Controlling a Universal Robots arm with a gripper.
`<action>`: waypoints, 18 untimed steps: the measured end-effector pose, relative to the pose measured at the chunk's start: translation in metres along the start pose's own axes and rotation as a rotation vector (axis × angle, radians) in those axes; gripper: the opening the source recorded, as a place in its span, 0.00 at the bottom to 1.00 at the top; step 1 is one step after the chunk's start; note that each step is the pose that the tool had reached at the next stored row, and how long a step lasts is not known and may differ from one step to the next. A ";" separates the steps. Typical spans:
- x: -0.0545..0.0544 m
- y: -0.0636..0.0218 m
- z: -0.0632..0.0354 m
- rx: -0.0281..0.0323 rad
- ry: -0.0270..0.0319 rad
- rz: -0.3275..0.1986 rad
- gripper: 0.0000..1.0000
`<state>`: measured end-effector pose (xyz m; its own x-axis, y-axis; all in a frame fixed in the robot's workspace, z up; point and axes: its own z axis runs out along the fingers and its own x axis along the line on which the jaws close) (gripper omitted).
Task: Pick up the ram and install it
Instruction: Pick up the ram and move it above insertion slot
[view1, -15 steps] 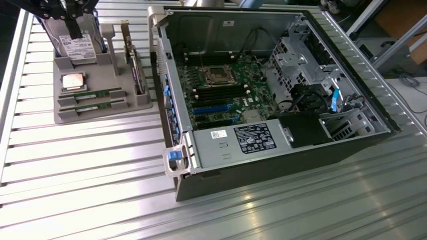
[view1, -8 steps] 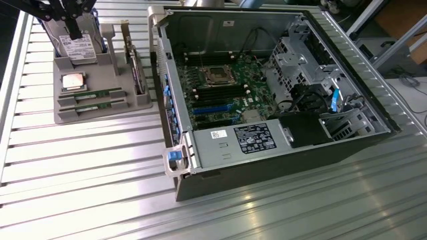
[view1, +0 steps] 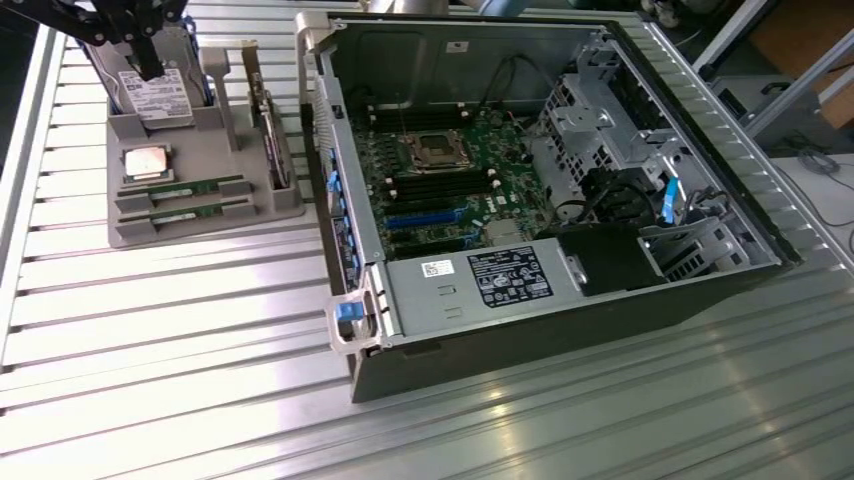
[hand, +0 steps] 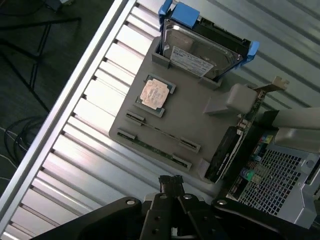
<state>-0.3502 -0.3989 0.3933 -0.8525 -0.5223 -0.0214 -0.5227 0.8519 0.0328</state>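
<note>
Two green ram sticks lie on edge in slots of the grey holder tray (view1: 200, 150), one (view1: 180, 187) behind the other (view1: 187, 212). In the wrist view the same sticks (hand: 161, 131) (hand: 150, 146) appear as thin lines across the tray (hand: 190, 115). My gripper (view1: 151, 66) hangs above the tray's far end, in front of the hard drive, well apart from the ram. Its black fingers (hand: 170, 182) are shut with nothing between them.
The tray also holds a square silver processor chip (view1: 147, 160), an upright hard drive (view1: 154, 95) in a blue bracket, and an expansion card (view1: 274, 135). The open computer case (view1: 707, 300) stands on the exterior view's right, its motherboard's memory slots (view1: 427, 187) exposed. Everything rests on a ribbed metal table (view1: 174, 330).
</note>
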 end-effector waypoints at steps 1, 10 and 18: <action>0.000 0.0000 0.0000 0.0000 0.0006 -0.015 0.10; 0.000 0.0000 0.0001 0.0005 0.0066 -0.137 0.10; 0.000 0.0000 0.0004 0.0003 0.0142 -0.309 0.10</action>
<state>-0.3503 -0.3989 0.3929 -0.6530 -0.7572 -0.0164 -0.7573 0.6526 0.0267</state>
